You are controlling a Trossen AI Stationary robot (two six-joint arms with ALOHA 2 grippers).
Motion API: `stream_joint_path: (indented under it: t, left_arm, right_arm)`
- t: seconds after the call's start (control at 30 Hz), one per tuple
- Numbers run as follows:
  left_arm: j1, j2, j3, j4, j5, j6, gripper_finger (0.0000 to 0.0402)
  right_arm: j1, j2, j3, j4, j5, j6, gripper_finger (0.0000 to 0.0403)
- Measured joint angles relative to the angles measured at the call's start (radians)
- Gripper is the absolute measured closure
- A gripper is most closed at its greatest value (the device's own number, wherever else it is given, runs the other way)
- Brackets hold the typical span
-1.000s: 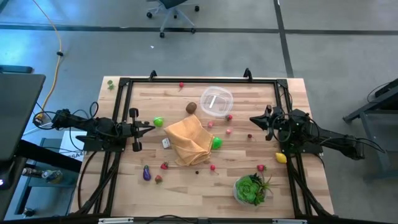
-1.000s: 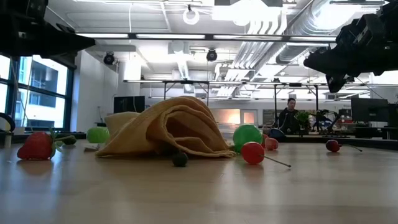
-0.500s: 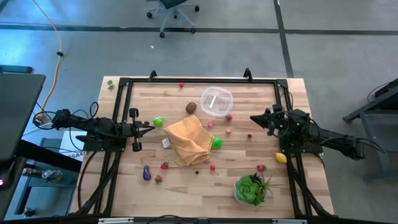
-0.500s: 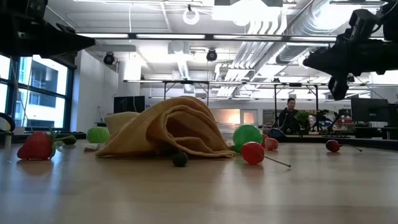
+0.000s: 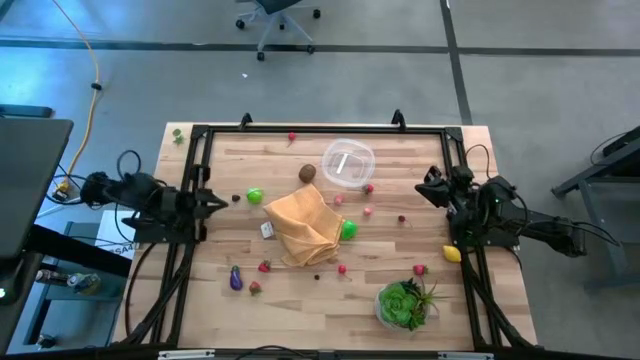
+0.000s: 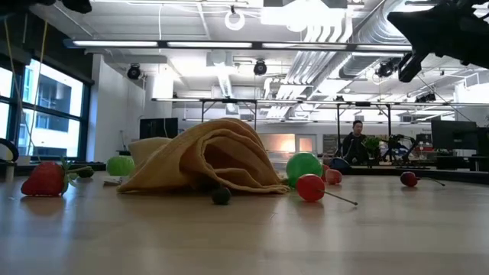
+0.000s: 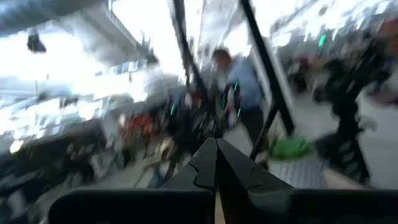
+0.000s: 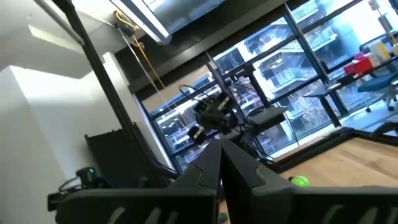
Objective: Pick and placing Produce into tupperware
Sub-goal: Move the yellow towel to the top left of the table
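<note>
The produce lies scattered on the wooden table: a kiwi, two green limes, red berries, strawberries, a purple eggplant and a lemon. The clear round tupperware stands at the far middle, and nothing shows inside it. My left gripper is shut and empty over the table's left edge. My right gripper is shut and empty near the right edge, raised high in the low view. The shut fingers show in the left wrist view and the right wrist view.
An orange-tan cloth lies crumpled at the table's middle, with one lime against its right side. A leafy green plant stands at the near right. A black frame runs along the table's edges. A person sits in the room far behind.
My left gripper has drawn back toward the table's left edge and has risen out of the low view. My right gripper has drawn back toward the right edge and has risen, tipping upward. Both have stayed shut. No produce has moved.
</note>
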Motion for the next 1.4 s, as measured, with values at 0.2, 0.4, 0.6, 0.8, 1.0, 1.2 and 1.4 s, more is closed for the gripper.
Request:
stream_joint_path:
  t: [0.2,0.4,0.6,0.8,1.0,1.2,1.4]
  left_arm:
    - [0.000,0.216,0.202,-0.270,-0.107,-0.017,0.0401]
    - [0.000,0.435,0.323,-0.393,-0.109,-0.055,0.0401]
    - [0.001,0.592,0.362,-0.438,-0.098,-0.120,0.0401]
    - [0.068,0.779,0.416,-0.474,0.061,-0.141,0.0401]
    - [0.166,1.007,0.493,-0.512,0.228,-0.056,0.0401]
    - [0.185,1.261,0.614,-0.657,0.239,0.031,0.0401]
    - [0.183,1.474,0.758,-0.739,0.222,0.112,0.0397]
  right_arm:
    - [0.000,0.000,0.016,-0.041,-0.008,-0.064,0.0402]
    - [0.000,0.045,0.222,-0.378,0.030,-0.221,0.0402]
    - [0.000,0.193,0.448,-0.702,0.117,-0.312,0.0402]
    - [0.000,0.383,0.542,-0.849,0.132,-0.303,0.0403]
    - [0.000,0.549,0.550,-0.868,0.129,-0.285,0.0403]
    - [0.000,0.641,0.550,-0.866,0.112,-0.285,0.0403]
    - [0.000,0.661,0.550,-0.868,0.106,-0.285,0.0403]
